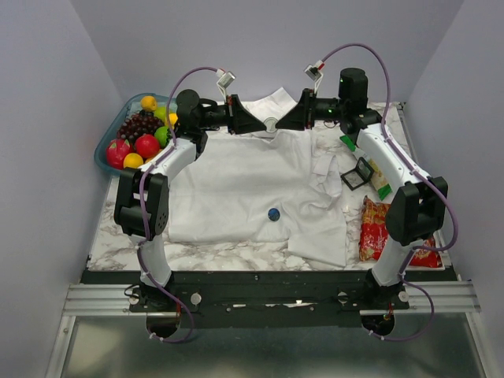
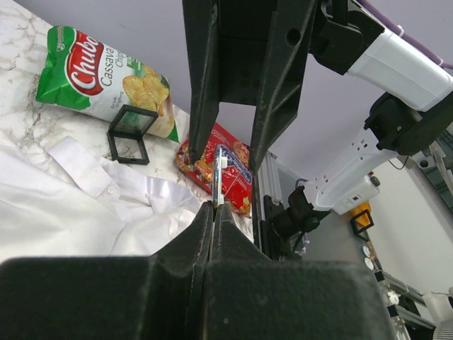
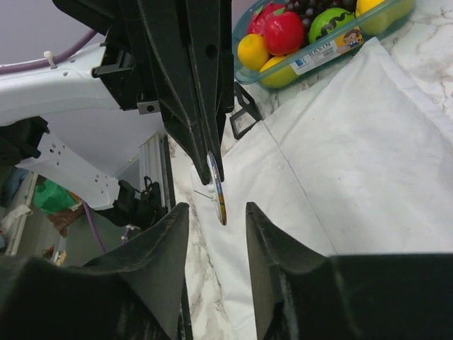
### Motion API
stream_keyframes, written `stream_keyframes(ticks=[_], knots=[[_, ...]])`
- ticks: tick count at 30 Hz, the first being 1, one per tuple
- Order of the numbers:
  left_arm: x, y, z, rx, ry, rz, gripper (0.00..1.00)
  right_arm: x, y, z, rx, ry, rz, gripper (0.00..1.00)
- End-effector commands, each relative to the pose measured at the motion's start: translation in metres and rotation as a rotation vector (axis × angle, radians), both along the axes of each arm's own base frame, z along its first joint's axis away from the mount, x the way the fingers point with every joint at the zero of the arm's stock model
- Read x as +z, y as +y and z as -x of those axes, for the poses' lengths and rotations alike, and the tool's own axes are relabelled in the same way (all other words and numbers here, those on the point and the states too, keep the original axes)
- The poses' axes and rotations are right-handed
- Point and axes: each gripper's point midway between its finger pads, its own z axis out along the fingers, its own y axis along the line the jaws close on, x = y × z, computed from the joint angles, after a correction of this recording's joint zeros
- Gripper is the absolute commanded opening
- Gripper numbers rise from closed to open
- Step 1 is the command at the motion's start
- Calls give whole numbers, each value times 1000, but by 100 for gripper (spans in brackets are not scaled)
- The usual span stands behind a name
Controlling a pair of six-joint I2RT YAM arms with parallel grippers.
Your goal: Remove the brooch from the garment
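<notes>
The small round dark-blue thing (image 1: 273,213) lies on the wrinkled white shirt (image 1: 228,177), well apart from both jaws. The left gripper (image 2: 214,207) pinches the thin round brooch (image 3: 218,193); the right gripper (image 3: 216,209) stands open beside it.

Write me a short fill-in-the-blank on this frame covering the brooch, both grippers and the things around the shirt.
1. The dark-blue round thing lies on the white ___.
2. The left gripper pinches the thin brooch, while the right gripper has its jaws ___.
3. The tub of fruit sits at the far ___ corner of the table.
4. The red snack bag lies on the table's ___ side.
Missing words: shirt; open; left; right.
</notes>
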Motion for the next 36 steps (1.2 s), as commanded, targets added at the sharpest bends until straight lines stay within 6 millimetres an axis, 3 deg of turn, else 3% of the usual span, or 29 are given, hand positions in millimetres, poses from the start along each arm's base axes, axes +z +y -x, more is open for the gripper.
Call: stream_keyframes(ticks=[1, 11, 16, 18, 23, 29, 36], knots=[[5, -5, 0, -15, -38, 9, 0, 2, 4, 7, 23, -37, -3, 49], [6, -5, -5, 3, -33, 19, 0, 4, 12, 14, 17, -93, 34, 49], [6, -5, -5, 11, -28, 23, 0, 2, 8, 12, -38, -95, 54, 43], [7, -4, -6, 26, -14, 29, 0, -1, 5, 7, -79, -97, 66, 47], [18, -1, -8, 51, -37, 59, 0, 13, 6, 13, -71, -138, 27, 53], [11, -1, -11, 65, 0, 74, 0, 25, 10, 6, -72, -134, -2, 48], [13, -2, -11, 69, -7, 78, 0, 20, 9, 2, -92, -108, 1, 45]])
